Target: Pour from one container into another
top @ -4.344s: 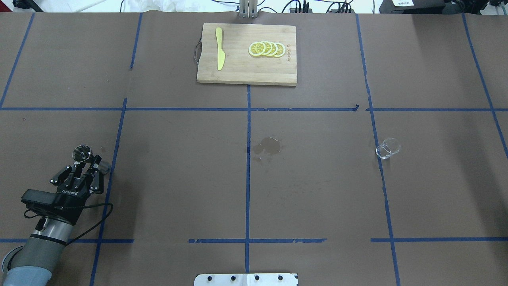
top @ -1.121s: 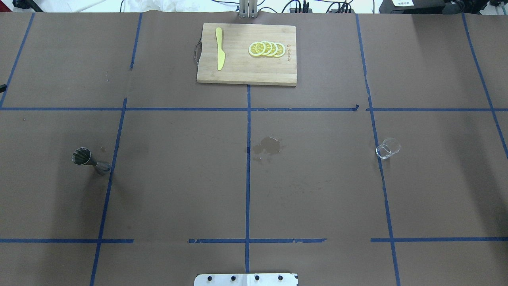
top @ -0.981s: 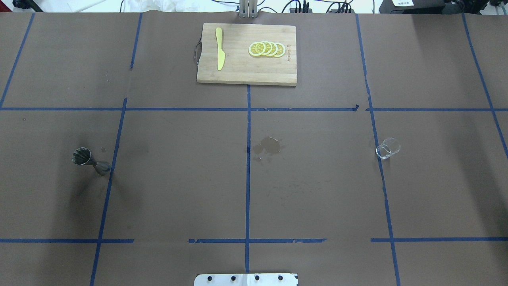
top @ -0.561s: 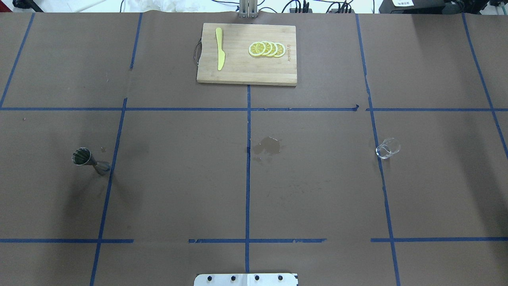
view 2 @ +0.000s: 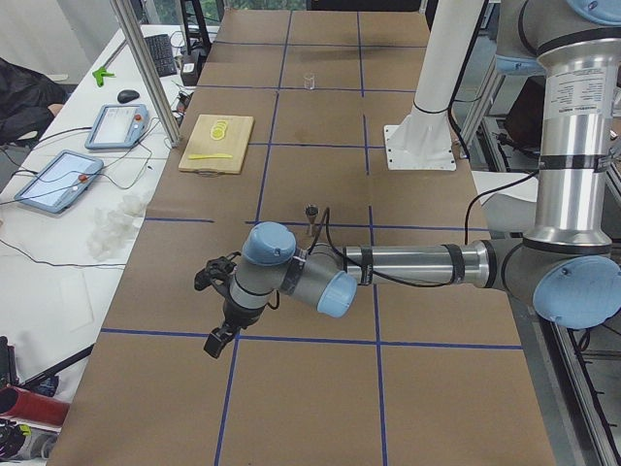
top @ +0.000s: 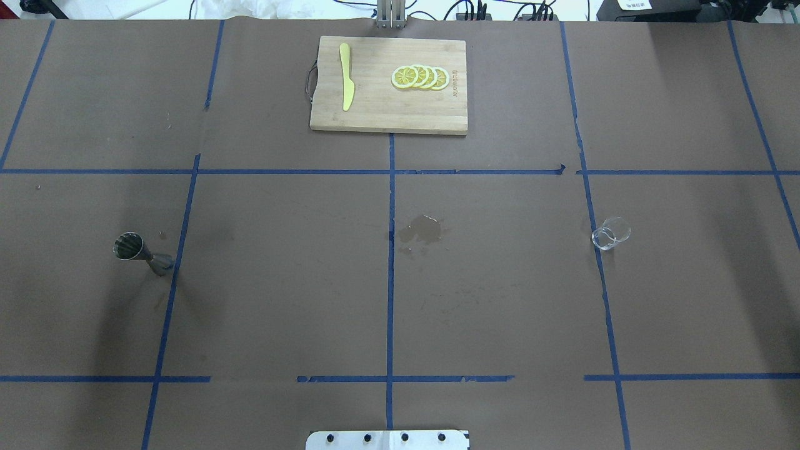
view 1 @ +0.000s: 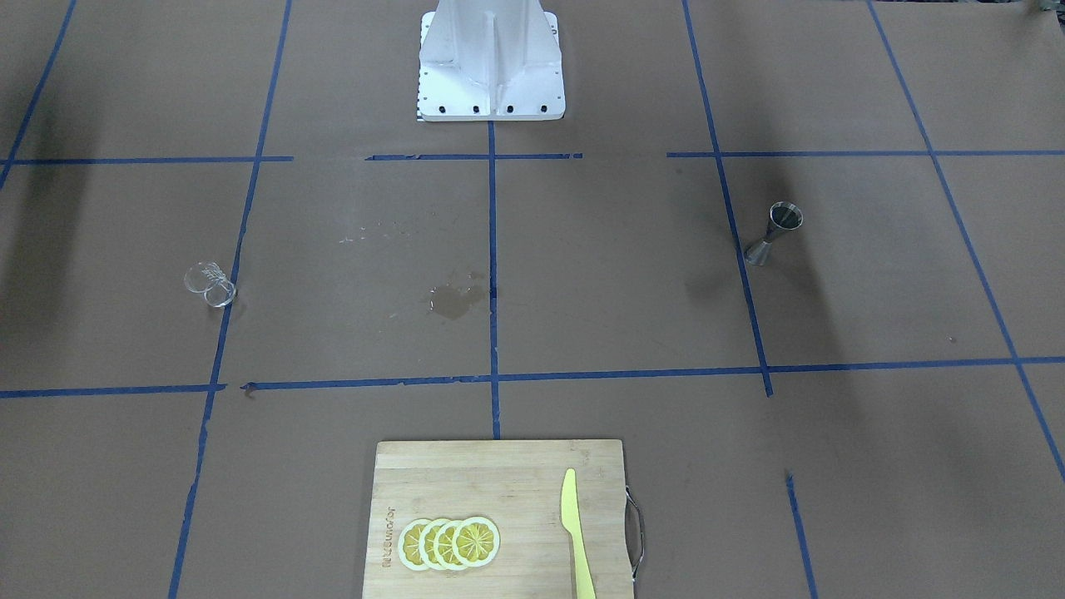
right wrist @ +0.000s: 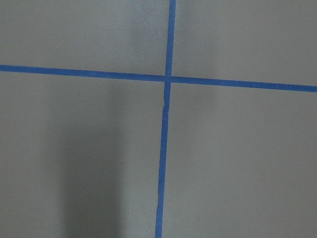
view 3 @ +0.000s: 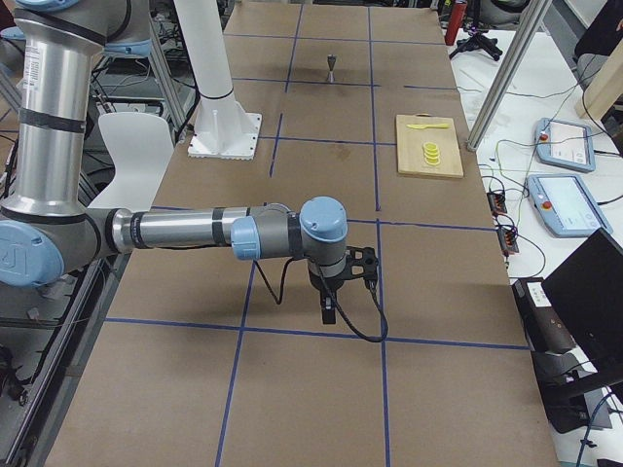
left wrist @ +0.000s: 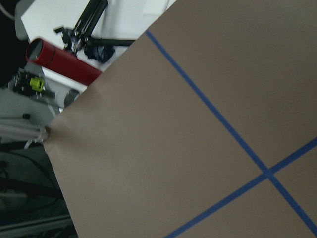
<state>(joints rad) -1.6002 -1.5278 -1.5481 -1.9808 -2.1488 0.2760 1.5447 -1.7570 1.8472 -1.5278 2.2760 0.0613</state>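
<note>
The clear glass cup (top: 611, 233) stands alone on the right half of the brown table; it also shows as the cup (view 1: 210, 284). Upright on the left half is the steel jigger (top: 142, 253), seen again as the jigger (view 1: 774, 233) and the jigger (view 2: 311, 217). Neither arm appears in the overhead or front views. My left gripper (view 2: 215, 338) hangs over the table's left end, well away from the jigger. Over the right end, my right gripper (view 3: 329, 311) points down. Both are open. The right wrist view shows only paper and blue tape.
A wooden cutting board (top: 375, 112) at the far middle carries lemon slices (top: 420, 77) and a yellow knife (top: 345, 76). A wet stain (top: 424, 230) marks the table's centre. The white robot base plate (view 1: 491, 83) sits at the near middle edge.
The left gripper, which stood right by the jigger 4.3 s ago, has withdrawn out of the overhead view. The jigger stands free; the cup has not moved.
</note>
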